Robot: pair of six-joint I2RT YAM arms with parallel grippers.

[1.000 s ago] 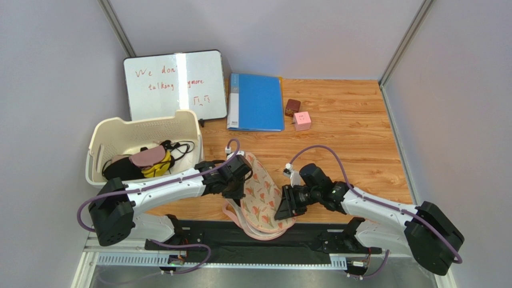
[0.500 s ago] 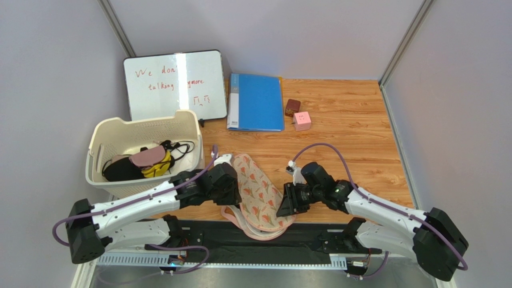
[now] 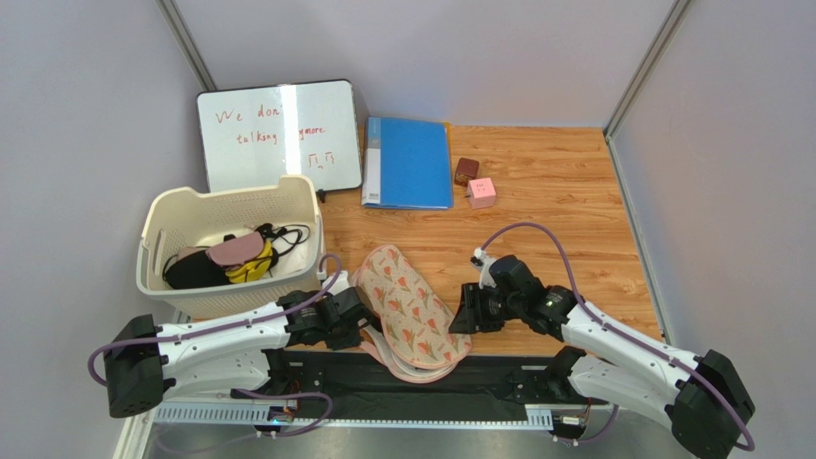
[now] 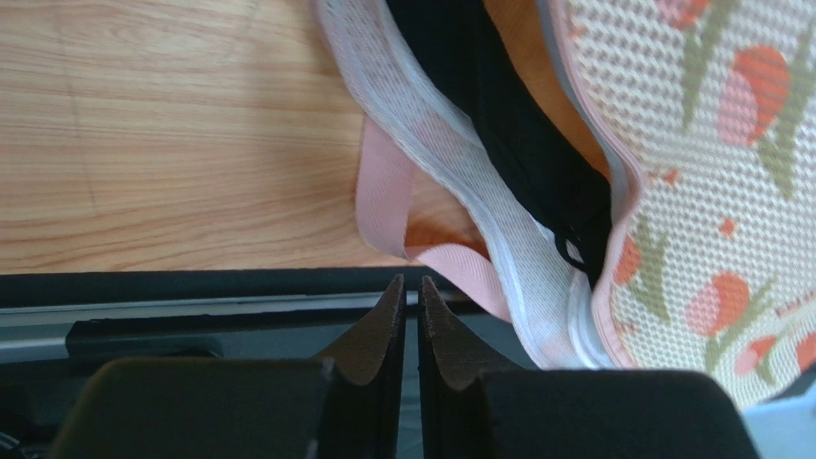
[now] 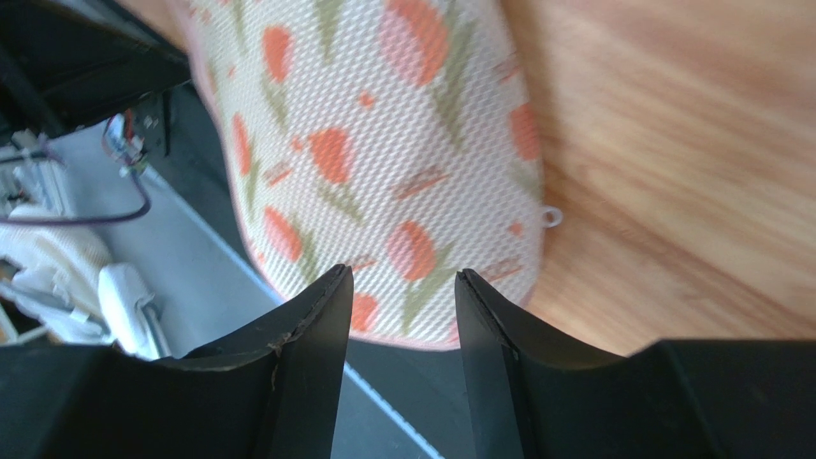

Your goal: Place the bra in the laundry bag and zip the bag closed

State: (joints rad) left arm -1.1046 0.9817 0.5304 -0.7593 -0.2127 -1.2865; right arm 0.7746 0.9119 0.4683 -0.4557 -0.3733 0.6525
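The laundry bag [image 3: 410,311], beige-pink with a red-and-green print, lies flat near the table's front edge with its printed flap on top. In the left wrist view its flap [image 4: 709,191], white mesh edge [image 4: 450,143] and pink loop [image 4: 383,191] show, with the bra's orange-brown cup [image 4: 510,33] and black strap [image 4: 522,163] in the open seam. My left gripper [image 3: 364,327] is shut and empty [image 4: 407,283], just beside the loop. My right gripper [image 3: 464,319] is open [image 5: 402,277] just off the bag's right edge [image 5: 383,163], holding nothing.
A cream basket [image 3: 172,206] of dark, pink and yellow garments stands at the left. A whiteboard [image 3: 278,134], a blue folder [image 3: 407,163], a brown cube [image 3: 466,170] and a pink cube [image 3: 482,191] sit at the back. The black base rail [image 3: 479,378] runs under the bag's near end.
My left gripper has drawn back from over the bag's far part to its near left side. My right gripper has moved right, off the bag's edge. More of the flap shows.
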